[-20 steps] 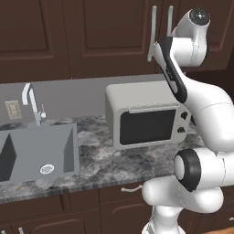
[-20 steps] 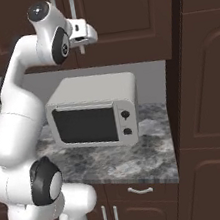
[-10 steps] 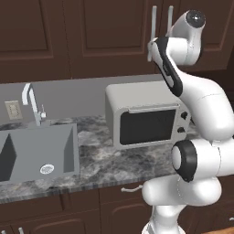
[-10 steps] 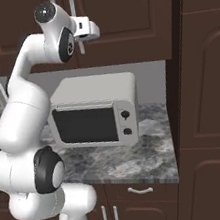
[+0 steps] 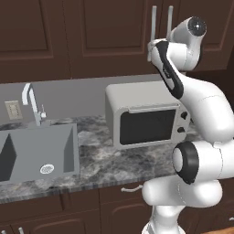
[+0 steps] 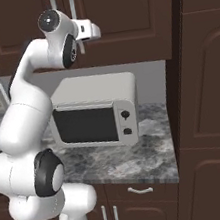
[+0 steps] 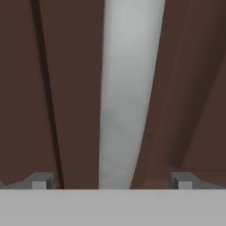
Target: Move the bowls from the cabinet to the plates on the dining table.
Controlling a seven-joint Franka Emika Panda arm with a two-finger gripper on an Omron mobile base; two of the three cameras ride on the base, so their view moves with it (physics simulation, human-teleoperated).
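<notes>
The cabinet (image 5: 105, 36) is a dark brown wall unit above the counter, its panelled doors shut. Two long silver bar handles stand side by side at the door seam (image 5: 154, 23) (image 6: 71, 4). My gripper (image 7: 112, 181) is raised to the doors and open, its two finger tips either side of a silver handle (image 7: 128, 88) without touching it. In the right base view the white hand (image 6: 88, 30) sits right at the right-hand handle. The bowls are hidden behind the shut doors. The plates and the dining table are out of view.
A white microwave (image 5: 146, 119) stands on the grey marbled sink counter (image 5: 100, 164) below the cabinet. A sink (image 5: 36, 151) with a tap (image 5: 29, 98) lies to the left. A tall dark cabinet (image 6: 205, 91) walls off the right side.
The arm has shifted slightly and brought the hand a little closer to the cabinet handles. The jaws have stayed wide.
</notes>
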